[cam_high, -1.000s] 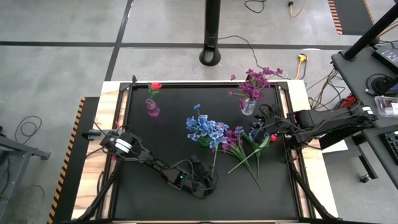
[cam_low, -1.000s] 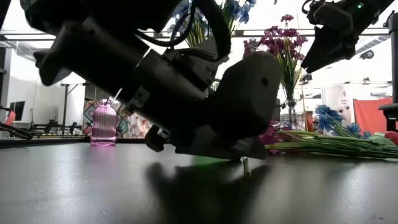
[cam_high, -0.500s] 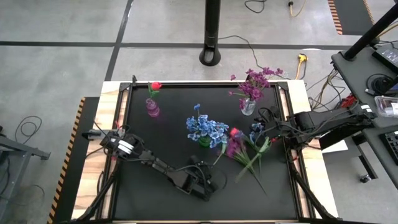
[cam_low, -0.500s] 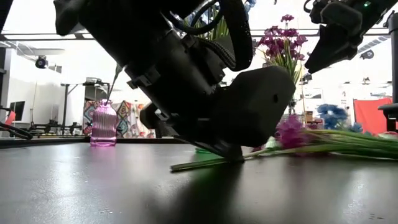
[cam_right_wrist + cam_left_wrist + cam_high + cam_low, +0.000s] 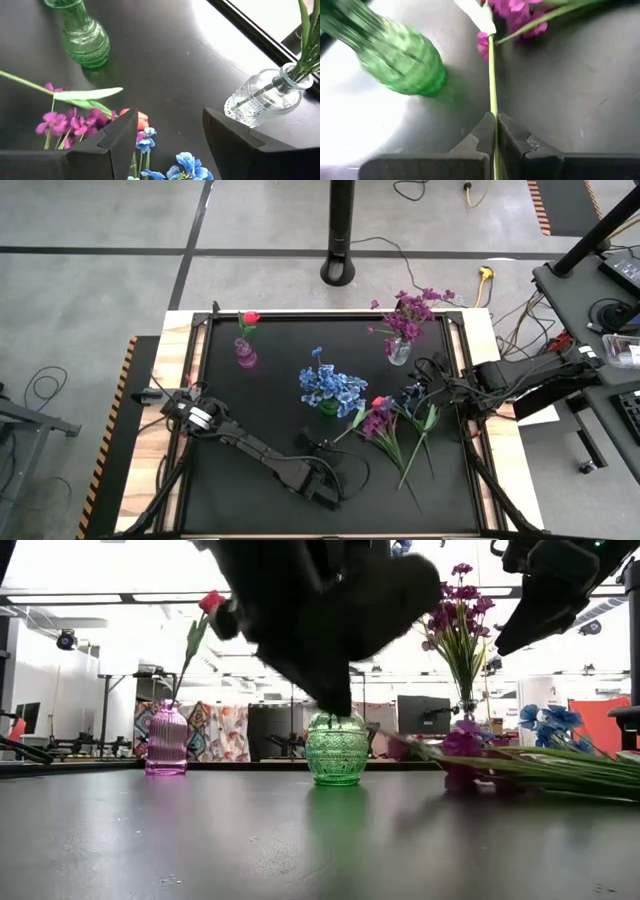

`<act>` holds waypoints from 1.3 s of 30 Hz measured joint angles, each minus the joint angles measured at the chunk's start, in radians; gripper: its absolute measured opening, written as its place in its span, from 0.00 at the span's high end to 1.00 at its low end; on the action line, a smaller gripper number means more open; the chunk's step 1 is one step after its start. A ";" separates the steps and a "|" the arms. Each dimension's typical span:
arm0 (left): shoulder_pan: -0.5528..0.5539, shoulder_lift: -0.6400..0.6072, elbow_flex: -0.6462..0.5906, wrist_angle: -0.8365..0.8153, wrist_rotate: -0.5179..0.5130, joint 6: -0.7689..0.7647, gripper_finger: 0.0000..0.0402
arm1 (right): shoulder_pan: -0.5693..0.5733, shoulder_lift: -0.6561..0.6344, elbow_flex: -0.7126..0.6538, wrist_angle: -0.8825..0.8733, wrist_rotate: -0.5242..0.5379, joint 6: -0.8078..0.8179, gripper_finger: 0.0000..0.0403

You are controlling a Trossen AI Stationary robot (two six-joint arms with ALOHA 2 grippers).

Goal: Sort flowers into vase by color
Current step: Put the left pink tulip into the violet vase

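The left gripper (image 5: 495, 122) is clenched on the green stem (image 5: 492, 75) of a red tulip (image 5: 378, 402), holding it near the front middle of the table; the stem runs from the fingers up toward the loose flowers (image 5: 400, 430), where the red bud sits at their upper edge. These loose flowers, purple sprays, a blue bloom and long green stems, lie on the mat right of centre, just beside the green vase (image 5: 328, 408). That vase stands at the middle of the table and carries the blue blooms (image 5: 330, 385). A pink vase (image 5: 245, 354) stands toward the back left with a single red tulip (image 5: 251, 318) in it, and a clear glass vase (image 5: 399, 352) stands at the back right with purple sprays (image 5: 412, 310).

The right gripper (image 5: 170, 132) hangs over the right-hand part of the loose flowers, its fingers spread apart and holding nothing.

The surface is a black mat (image 5: 270, 420) set in a pale wooden table frame (image 5: 150, 480) with striped tape on the floor to its left. Around it is grey concrete floor (image 5: 90, 290) with dark seams, a black pole base (image 5: 340, 270) behind the table, and cables (image 5: 480, 275) trailing on the right. In the low view the room behind is bright, with patterned fabric (image 5: 230, 730) and a dark screen (image 5: 422, 715).
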 joint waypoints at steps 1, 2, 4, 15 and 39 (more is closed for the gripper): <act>0.000 0.000 0.021 -0.023 -0.008 0.004 1.00 | 0.000 0.000 0.000 0.000 0.000 0.000 0.47; 0.000 -0.001 0.044 -0.040 -0.020 0.011 1.00 | 0.000 0.000 0.000 0.000 0.000 0.000 0.47; 0.002 -0.001 0.088 -0.052 -0.044 0.043 1.00 | 0.000 0.000 0.000 0.000 0.000 0.000 0.47; 0.002 -0.003 0.338 -0.120 -0.055 0.228 1.00 | 0.000 0.000 0.000 -0.001 0.000 -0.005 0.47; -0.312 -0.051 0.509 -0.330 -0.083 0.362 1.00 | 0.141 -0.014 -0.020 0.126 -0.215 -0.278 0.47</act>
